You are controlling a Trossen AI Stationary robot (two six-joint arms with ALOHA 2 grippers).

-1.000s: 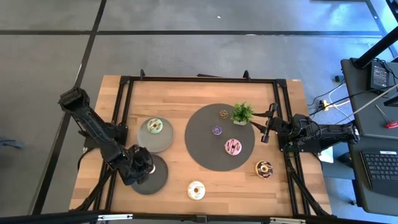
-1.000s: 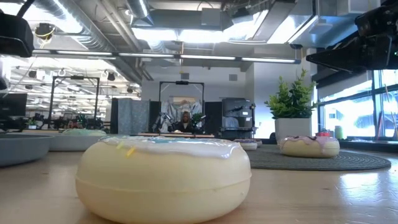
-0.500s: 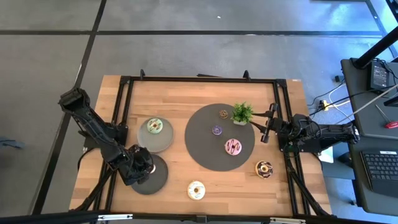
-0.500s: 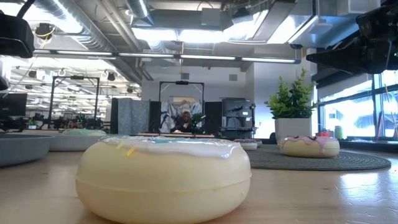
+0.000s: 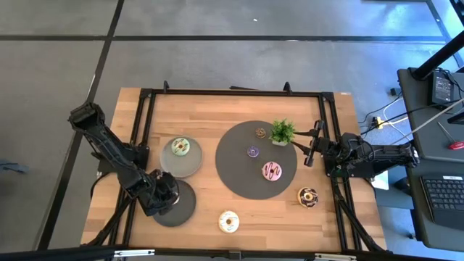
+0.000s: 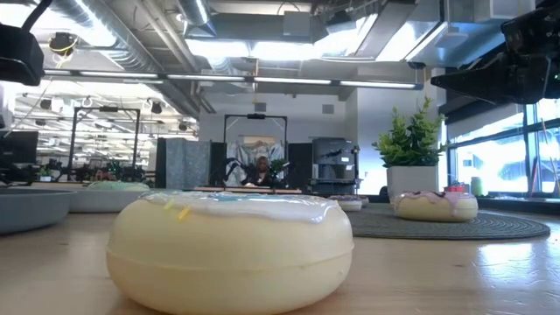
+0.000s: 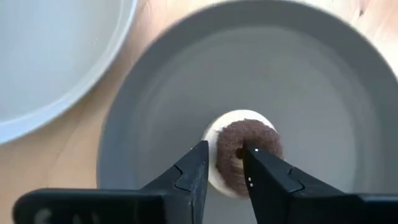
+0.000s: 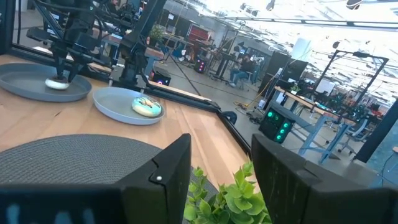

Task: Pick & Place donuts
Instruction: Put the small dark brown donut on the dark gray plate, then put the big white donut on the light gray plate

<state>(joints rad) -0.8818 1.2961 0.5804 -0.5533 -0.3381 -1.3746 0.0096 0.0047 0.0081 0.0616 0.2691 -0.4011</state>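
My left gripper (image 5: 165,194) (image 7: 225,149) hangs over the small dark grey plate (image 5: 187,209) near the table's left front, opening around a small donut (image 7: 249,134) with a brown top and a cream base. The pale-green donut (image 5: 180,147) lies on the light grey plate (image 5: 190,165). On the big dark round mat (image 5: 235,170) lie the pink donut (image 5: 272,171), a tiny purple one (image 5: 253,151) and a tiny brown one (image 5: 259,133). The chocolate donut (image 5: 307,196) and the cream donut (image 5: 229,221) (image 6: 229,241) lie on the bare wood. My right gripper (image 5: 310,152) (image 8: 221,146) waits open in the air by the mat's right edge. My left gripper is letting go of one side of the brown-topped donut's ring (image 7: 227,163), coming from above and pointing down. One finger (image 7: 198,163) stands at the outer rim, the other (image 7: 256,160) at the hole. The donut lies flat, its cream base on the dark plate (image 7: 118,124).
A small potted plant (image 5: 282,131) (image 6: 407,153) stands on the mat's far right part, next to my right gripper. The light grey plate (image 7: 50,50) sits close beside the dark one. A black frame (image 5: 145,98) rims the table. Bare wood lies along the far side.
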